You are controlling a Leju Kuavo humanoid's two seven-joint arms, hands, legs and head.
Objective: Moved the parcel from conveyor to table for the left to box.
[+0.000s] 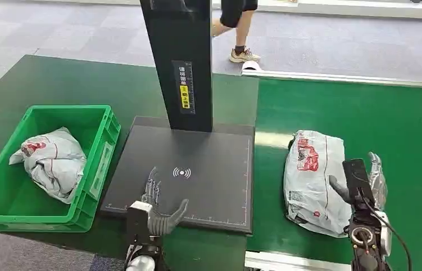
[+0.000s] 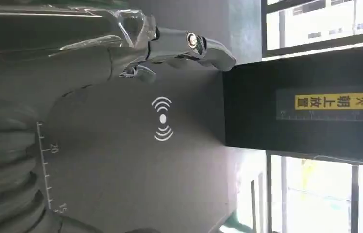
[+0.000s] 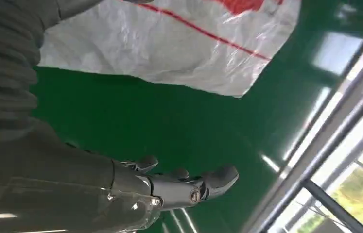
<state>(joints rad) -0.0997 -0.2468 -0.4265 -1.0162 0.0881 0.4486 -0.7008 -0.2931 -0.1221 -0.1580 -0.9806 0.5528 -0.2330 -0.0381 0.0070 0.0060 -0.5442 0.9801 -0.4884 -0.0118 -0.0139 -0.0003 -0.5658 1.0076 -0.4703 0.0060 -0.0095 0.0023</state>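
1. Grey carpet tiles run behind a green conveyor belt on the robot's right and a dark green table on its left; a person's legs pass at the far side.
2. Task's thing: a grey-white plastic mailer parcel with red print lies flat on the belt, not yet moved. It sits near the belt's inner edge, probably so the right arm can reach it.
3. Right hand is at the parcel's outer side. Fingers are spread apart, over bare green belt, and hold nothing; the thumb sits against the parcel in the head view, though I cannot tell whether it touches. Judged: set to close round the parcel's edge.
4. Left hand rests low over the near edge of a flat black scanning pad with a white wireless symbol, fingers wide and empty. Likely waiting there to receive.
5. A black upright post with a yellow label rises from the pad's far side.
6. A green plastic crate left of the pad already holds one crumpled grey mailer bag.
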